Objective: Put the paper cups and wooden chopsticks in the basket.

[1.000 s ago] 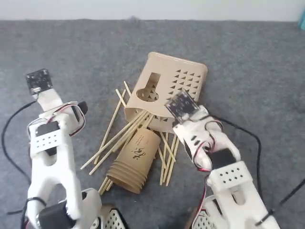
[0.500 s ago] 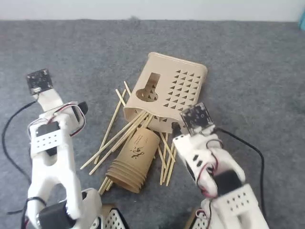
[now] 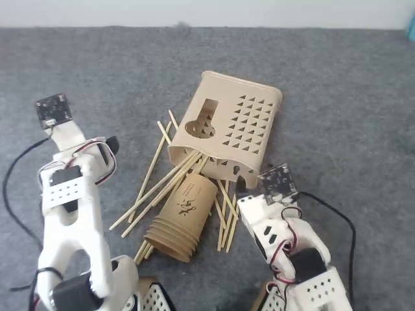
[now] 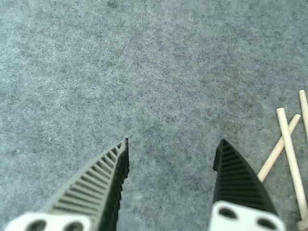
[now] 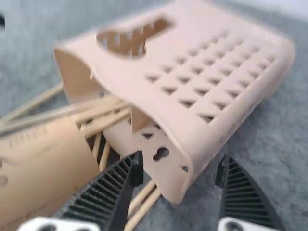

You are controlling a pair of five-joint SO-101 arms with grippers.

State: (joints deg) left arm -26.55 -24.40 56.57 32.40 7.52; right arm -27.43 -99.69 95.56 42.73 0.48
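A tan perforated basket point(image 3: 228, 123) lies tipped on its side on the grey carpet. Several wooden chopsticks point(image 3: 157, 184) fan out from its mouth, some partly inside. A stack of paper cups point(image 3: 179, 217) lies on its side just in front of the basket. My right gripper point(image 3: 243, 184) stands open at the basket's near corner. In the right wrist view the basket point(image 5: 192, 82) corner sits between the open gripper point(image 5: 180, 168) fingers, beside the cups point(image 5: 38, 163) and chopsticks point(image 5: 96, 115). My left gripper point(image 3: 109, 148) is open over bare carpet, left of the chopsticks point(image 4: 288, 154); the left gripper point(image 4: 171, 154) holds nothing.
Grey carpet point(image 3: 337, 84) covers the table all around. Black cables trail beside both arm bases, one at the left point(image 3: 10, 194) and one at the right point(image 3: 343, 214).
My right arm has drawn back toward the table's front, off the top of the basket to its near corner. The basket, cups, chopsticks and left arm have not moved.
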